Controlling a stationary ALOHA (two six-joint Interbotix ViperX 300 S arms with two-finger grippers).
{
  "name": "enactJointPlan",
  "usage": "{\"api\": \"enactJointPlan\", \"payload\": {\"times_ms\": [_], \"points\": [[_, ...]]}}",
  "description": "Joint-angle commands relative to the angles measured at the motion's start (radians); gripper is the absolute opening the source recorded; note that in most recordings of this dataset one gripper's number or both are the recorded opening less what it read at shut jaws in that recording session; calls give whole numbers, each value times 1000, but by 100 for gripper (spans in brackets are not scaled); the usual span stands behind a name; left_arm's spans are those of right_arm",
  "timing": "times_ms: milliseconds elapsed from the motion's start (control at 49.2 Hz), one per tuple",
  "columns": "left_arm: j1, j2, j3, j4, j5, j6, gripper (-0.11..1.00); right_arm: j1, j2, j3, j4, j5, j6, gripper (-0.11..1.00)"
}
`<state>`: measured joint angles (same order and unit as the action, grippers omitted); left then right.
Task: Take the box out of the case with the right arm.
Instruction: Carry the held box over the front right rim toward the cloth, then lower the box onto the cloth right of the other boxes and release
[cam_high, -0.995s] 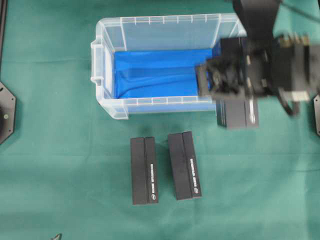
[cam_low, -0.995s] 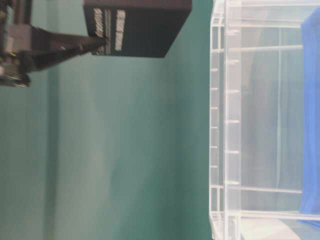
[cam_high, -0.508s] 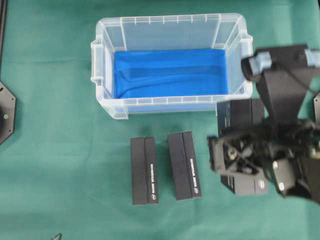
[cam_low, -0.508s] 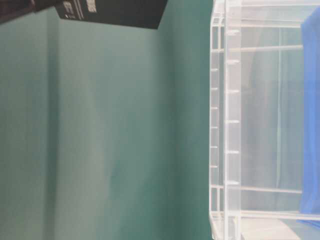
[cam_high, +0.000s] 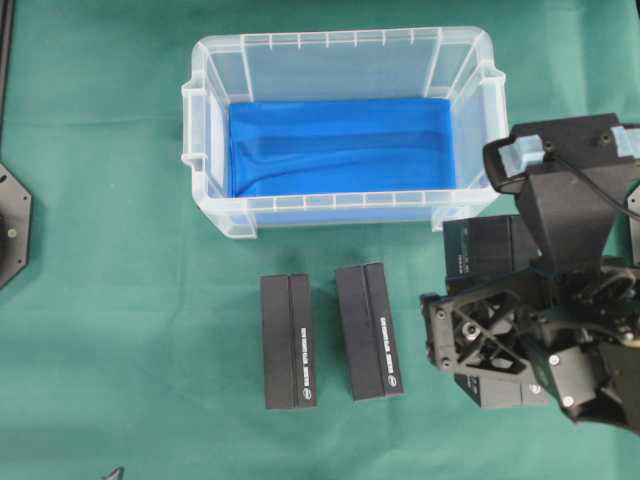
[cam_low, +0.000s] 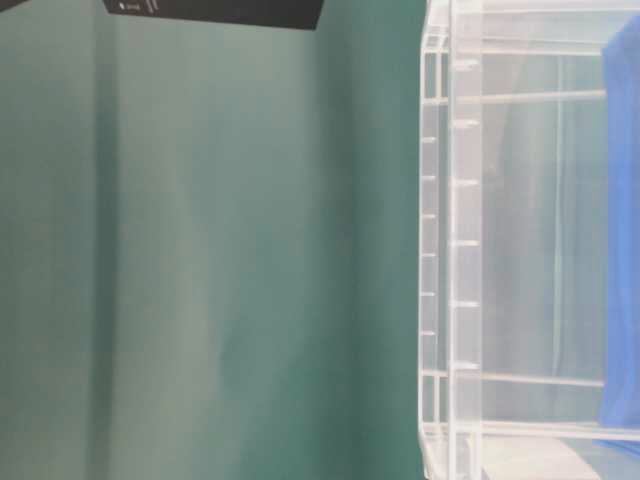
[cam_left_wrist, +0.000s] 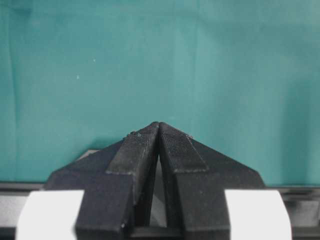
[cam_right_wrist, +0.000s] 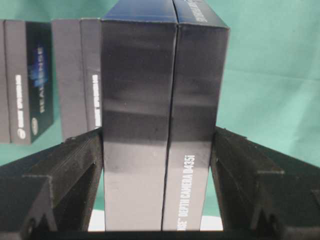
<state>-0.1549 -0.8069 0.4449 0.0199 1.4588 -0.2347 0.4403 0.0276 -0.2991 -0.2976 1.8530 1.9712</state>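
The clear case (cam_high: 205, 160) with its blue lining stands at the back of the green cloth with nothing inside it. My right gripper (cam_high: 482, 338) is shut on a black box (cam_high: 487, 248), outside the case and just in front of its right corner. In the right wrist view both fingers (cam_right_wrist: 80, 170) press the sides of the box (cam_right_wrist: 165, 115), which stands between them with white lettering on its face. The table-level view catches only an edge of this box (cam_low: 215, 12), apart from the case (cam_low: 450, 240). My left gripper (cam_left_wrist: 158, 126) is shut and empty over bare cloth.
Two more black boxes (cam_high: 288, 341) (cam_high: 369, 331) lie side by side in front of the case, left of the held box; they also show in the right wrist view (cam_right_wrist: 30, 80). A black arm base (cam_high: 10, 225) sits at the left edge.
My right gripper has carried the box from over the case's right end out toward the front, beside the two lying boxes. In the last half second it moved only slightly.
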Motion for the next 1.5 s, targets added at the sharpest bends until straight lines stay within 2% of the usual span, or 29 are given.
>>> {"api": "enactJointPlan", "payload": {"times_ms": [0,711,934,1097,1341,1483], "points": [[-3,5,-11,3,-5,0,0,3,-17,-25,-3,8,-2,67],[-3,5,-11,3,-5,0,0,3,-17,-18,-3,8,-2,67],[-3,8,-11,3,-5,0,0,3,-15,41,8,-8,8,67],[-3,9,-11,3,-5,0,0,-2,-6,147,28,-120,17,67],[-3,12,-11,3,-5,0,0,-9,-2,365,66,-396,91,67],[-3,14,-11,3,-5,0,0,-9,-2,460,84,-509,121,67]]}}
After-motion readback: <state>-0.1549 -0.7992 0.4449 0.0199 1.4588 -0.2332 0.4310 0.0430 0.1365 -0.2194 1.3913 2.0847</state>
